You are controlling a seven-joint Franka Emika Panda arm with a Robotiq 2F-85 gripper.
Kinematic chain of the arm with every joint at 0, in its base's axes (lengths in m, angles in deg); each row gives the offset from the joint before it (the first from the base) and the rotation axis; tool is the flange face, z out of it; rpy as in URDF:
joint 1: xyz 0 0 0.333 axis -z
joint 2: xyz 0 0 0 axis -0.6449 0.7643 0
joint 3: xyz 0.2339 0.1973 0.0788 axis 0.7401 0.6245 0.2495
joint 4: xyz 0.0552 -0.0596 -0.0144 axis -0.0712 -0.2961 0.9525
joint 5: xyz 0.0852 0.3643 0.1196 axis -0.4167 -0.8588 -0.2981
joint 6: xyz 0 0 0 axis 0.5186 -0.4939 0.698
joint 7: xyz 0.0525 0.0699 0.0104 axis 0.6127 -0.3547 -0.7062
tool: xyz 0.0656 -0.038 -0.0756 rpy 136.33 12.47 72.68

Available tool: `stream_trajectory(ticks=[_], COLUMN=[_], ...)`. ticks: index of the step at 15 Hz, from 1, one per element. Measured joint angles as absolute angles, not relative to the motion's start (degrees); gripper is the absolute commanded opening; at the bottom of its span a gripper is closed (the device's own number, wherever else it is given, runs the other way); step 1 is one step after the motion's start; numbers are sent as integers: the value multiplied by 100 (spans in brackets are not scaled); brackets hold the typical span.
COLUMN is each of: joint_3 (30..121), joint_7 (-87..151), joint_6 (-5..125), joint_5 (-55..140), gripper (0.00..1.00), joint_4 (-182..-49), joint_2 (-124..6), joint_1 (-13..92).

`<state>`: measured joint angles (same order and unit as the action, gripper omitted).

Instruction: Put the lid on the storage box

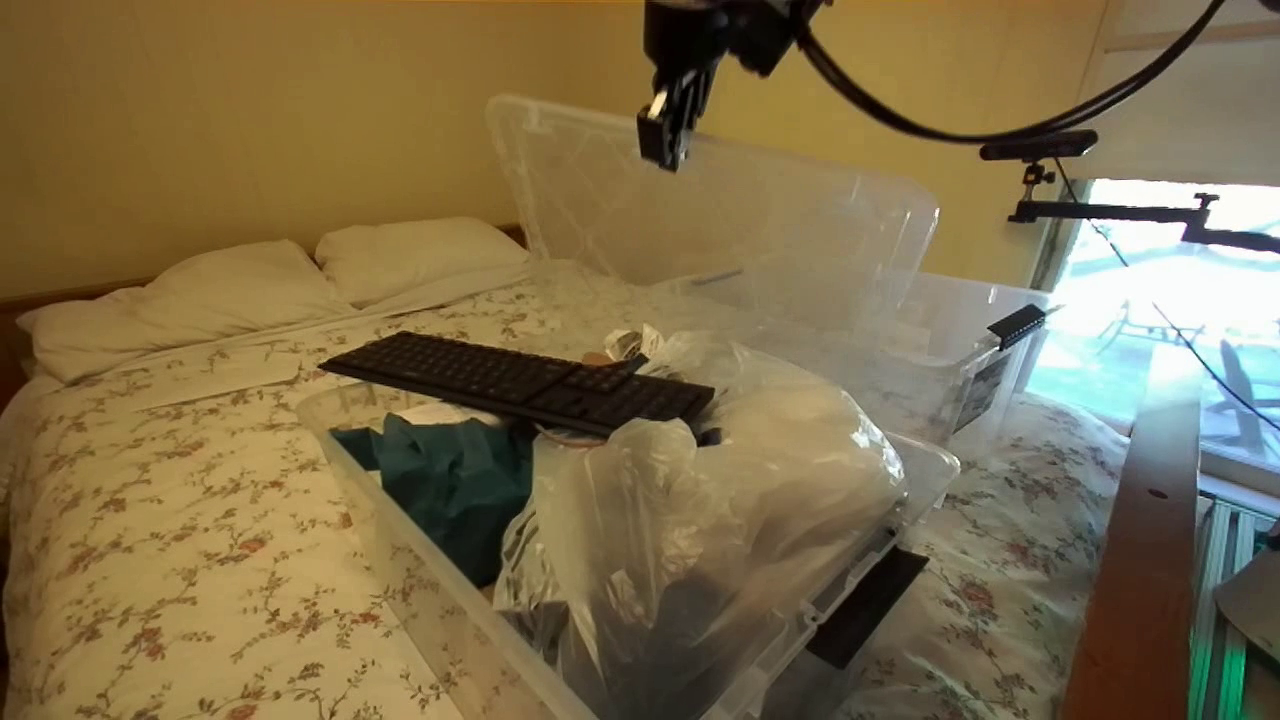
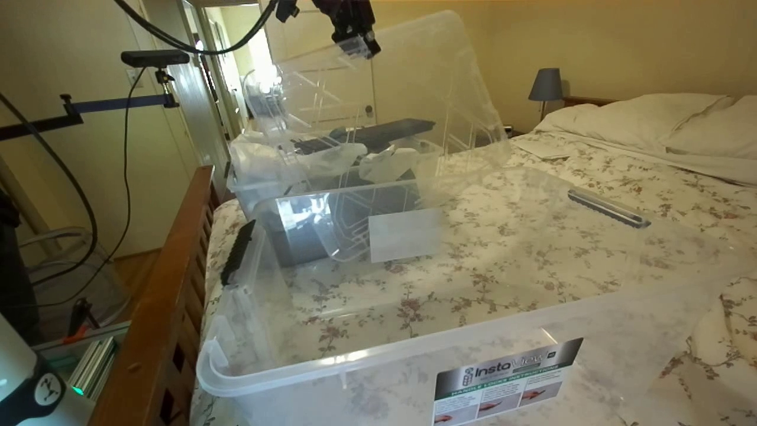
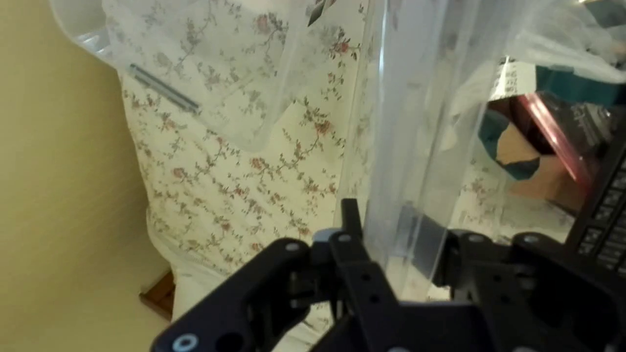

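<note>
The claw (image 1: 665, 143) and keyboard (image 1: 522, 382) are black, the cream bedspread (image 1: 205, 520) red-flowered.

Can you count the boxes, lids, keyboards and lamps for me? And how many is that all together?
Stuffed box: 1
Box with the sticker: 1
Lid: 1
Keyboard: 1
Lamp: 1
Total: 5, with 2 of them boxes
</note>
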<state>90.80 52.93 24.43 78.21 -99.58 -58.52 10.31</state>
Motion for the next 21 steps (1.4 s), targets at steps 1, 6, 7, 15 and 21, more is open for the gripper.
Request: stream_trajectory(ticks=[1, 6, 7, 15, 21], joint_3=[9084, 9134, 9139, 9194, 9235], joint_7=[5234, 4637, 4629, 4692, 3492], joint_6=[2431, 2432, 2432, 2224, 225], joint_5=[7856, 7880, 7880, 8315, 9633], gripper=[6, 25, 25, 6, 6], joint_4=[-9903, -9593, -9594, -9005, -7413], joint_2=[-6019, -6565, -6569, -6418, -6347], joint_1=[1025, 1015, 1014, 1010, 586])
